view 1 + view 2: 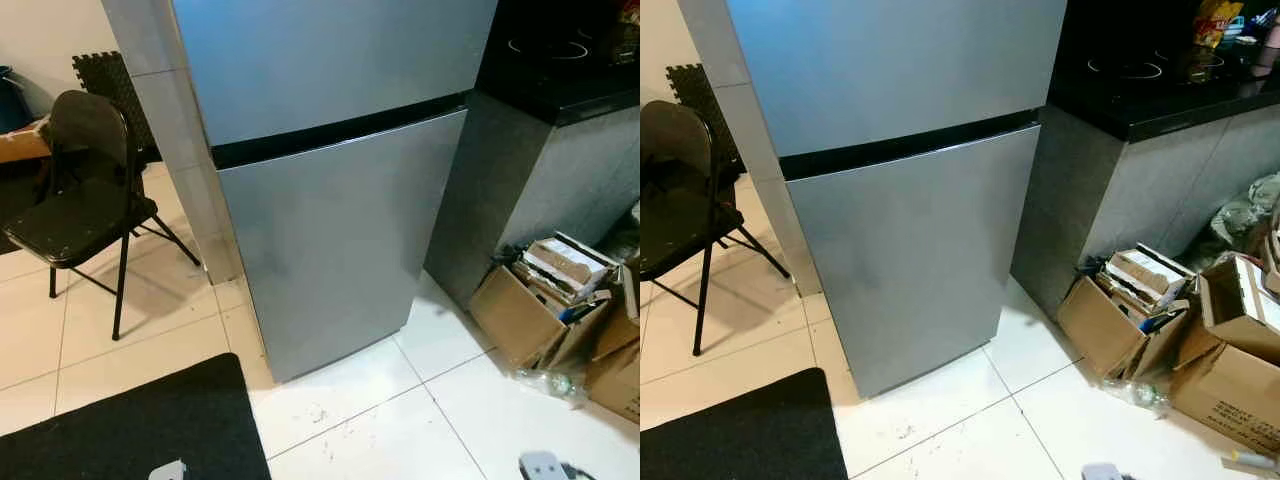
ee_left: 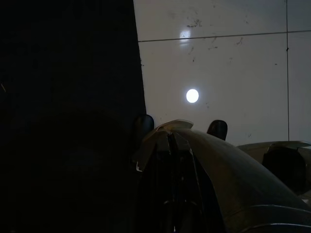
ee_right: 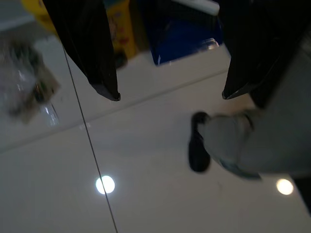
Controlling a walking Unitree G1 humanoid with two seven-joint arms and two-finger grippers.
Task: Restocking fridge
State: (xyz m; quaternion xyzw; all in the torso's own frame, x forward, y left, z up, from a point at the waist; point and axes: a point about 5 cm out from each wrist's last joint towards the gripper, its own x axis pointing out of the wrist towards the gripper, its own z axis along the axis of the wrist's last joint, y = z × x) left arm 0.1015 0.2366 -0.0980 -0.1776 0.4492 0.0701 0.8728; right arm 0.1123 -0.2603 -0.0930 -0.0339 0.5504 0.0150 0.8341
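Note:
A silver two-door fridge stands straight ahead, with both the upper door and the lower door closed. A dark gap divides the two doors. My left gripper hangs low over the white floor tiles beside the black mat; its fingertips are together, closed and empty. My right gripper also hangs above the tiles, fingers spread wide with nothing between them. No item for the fridge is held.
A black folding chair stands to the left of the fridge. A dark counter with a stovetop adjoins its right side. Open cardboard boxes and a plastic bag crowd the floor at right. The mat lies front left.

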